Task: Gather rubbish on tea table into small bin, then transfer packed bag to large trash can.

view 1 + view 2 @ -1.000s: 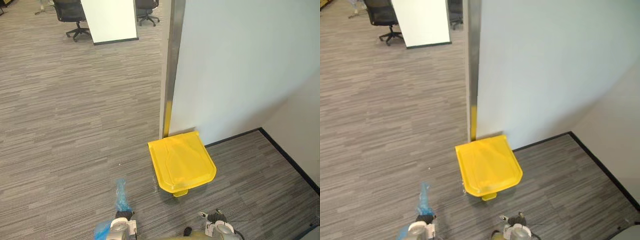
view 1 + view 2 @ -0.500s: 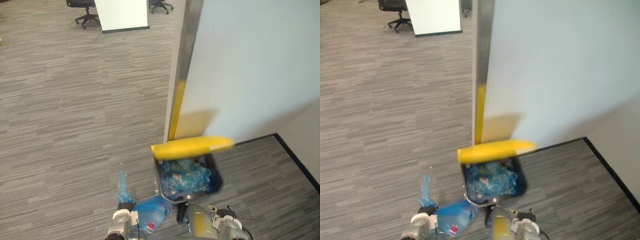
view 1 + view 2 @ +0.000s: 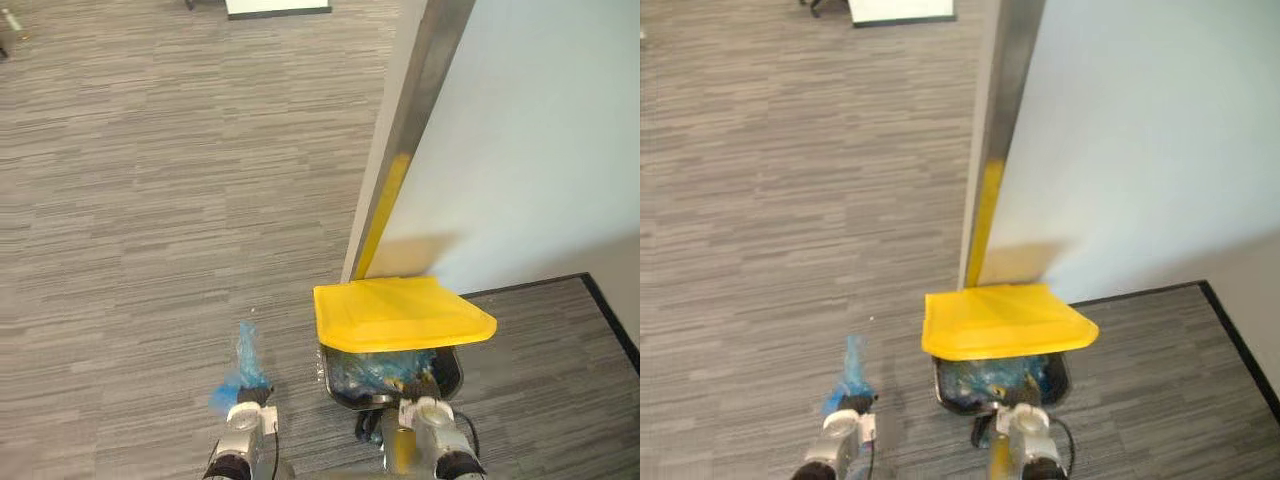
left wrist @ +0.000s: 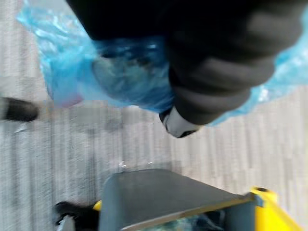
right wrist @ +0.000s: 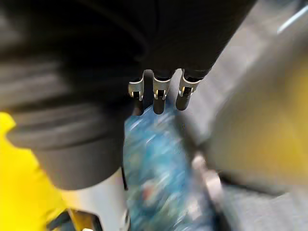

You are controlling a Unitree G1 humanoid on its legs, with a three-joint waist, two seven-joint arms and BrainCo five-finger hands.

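Left hand (image 3: 248,403) clamped on blue bag (image 3: 245,362); right hand (image 3: 419,389), fingers (image 5: 158,102) straight, by yellow-lidded bin (image 3: 400,312); left wrist view shows bag's bulk below

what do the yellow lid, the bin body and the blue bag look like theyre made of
The yellow lid: likely moulded plastic, smooth with a soft sheen and rounded edge.
The bin body: dark grey, smooth, with a brighter rim; metal or plastic, hard to tell.
The blue bag: thin translucent plastic film, crinkled and glossy.
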